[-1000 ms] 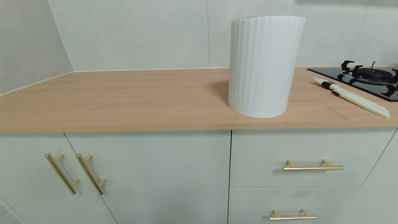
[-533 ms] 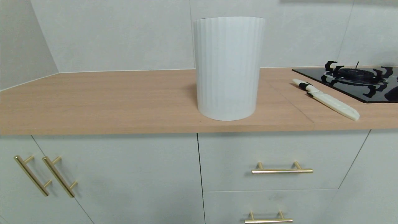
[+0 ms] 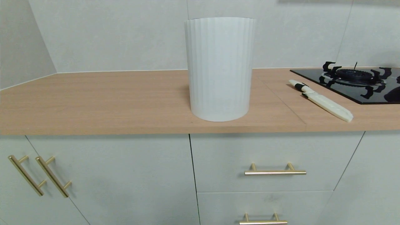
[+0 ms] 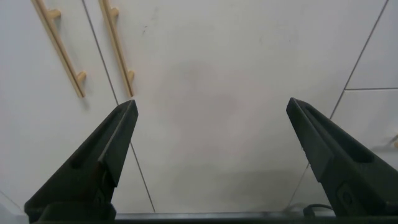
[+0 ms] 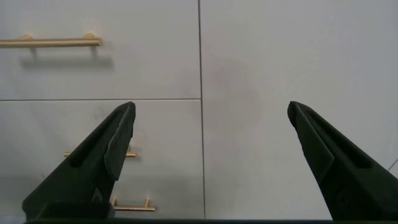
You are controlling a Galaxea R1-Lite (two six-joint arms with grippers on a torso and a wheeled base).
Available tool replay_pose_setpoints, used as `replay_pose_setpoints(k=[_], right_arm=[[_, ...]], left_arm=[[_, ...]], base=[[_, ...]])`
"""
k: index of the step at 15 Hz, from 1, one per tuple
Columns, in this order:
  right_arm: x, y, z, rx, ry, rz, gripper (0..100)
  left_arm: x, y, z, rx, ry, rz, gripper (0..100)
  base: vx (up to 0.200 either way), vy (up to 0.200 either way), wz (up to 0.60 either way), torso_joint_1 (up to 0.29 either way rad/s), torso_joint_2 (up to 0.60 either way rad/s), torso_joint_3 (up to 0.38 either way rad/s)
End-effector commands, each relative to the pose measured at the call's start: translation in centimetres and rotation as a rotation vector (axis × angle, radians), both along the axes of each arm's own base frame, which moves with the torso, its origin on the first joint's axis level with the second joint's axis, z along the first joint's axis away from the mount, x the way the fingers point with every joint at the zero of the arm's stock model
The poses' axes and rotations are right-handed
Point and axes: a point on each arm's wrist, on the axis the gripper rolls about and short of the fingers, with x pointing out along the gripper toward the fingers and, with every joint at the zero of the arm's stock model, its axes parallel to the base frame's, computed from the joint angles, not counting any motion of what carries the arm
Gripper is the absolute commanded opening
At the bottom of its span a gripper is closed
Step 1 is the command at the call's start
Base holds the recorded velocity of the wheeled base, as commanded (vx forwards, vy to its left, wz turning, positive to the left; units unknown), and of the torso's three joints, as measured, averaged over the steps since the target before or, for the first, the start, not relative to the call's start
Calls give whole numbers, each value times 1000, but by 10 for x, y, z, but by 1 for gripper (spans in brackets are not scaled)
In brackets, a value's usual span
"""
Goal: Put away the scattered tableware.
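Note:
A tall white ribbed container point(image 3: 219, 68) stands upright near the front edge of the wooden countertop point(image 3: 93, 97). To its right a cream knife point(image 3: 321, 100) with a black band on its handle lies flat, blade toward the front. My left gripper point(image 4: 211, 118) is open and faces the white cabinet doors below the counter, nothing between its fingers point(image 4: 102, 162). My right gripper point(image 5: 211, 118) is open too, facing the drawer fronts, with nothing between its fingers point(image 5: 99, 162).
A black glass hob point(image 3: 353, 82) with a burner grate sits at the counter's right end, just behind the knife. Below are cabinet doors with gold handles point(image 3: 51, 176) and drawers with gold handles point(image 3: 275, 171). A white tiled wall backs the counter.
The whole head view has shifted, so the camera has moved to the right: container and knife now sit further left in the picture. Nothing on the counter itself has moved.

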Motion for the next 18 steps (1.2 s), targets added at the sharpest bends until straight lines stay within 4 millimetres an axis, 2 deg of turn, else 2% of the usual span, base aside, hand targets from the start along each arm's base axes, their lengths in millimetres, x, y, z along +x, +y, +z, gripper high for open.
replay_pose_setpoints(k=[1,10,14,18], right_arm=[[0,0,0,0,1,1,100],[0,0,0,-8,1,1,100],[0,0,0,-8,1,1,100],[0,0,0,-8,1,1,100]], left_arm=[[0,0,0,-1,-2,1,100],[0,0,0,1,0,1,100],[0,0,0,1,0,1,100],[0,0,0,1,0,1,100]], base=[[0,0,0,0,0,0],[0,0,0,1,-6,-5],[0,0,0,82,-245,-254],[0,0,0,139,-513,-301]])
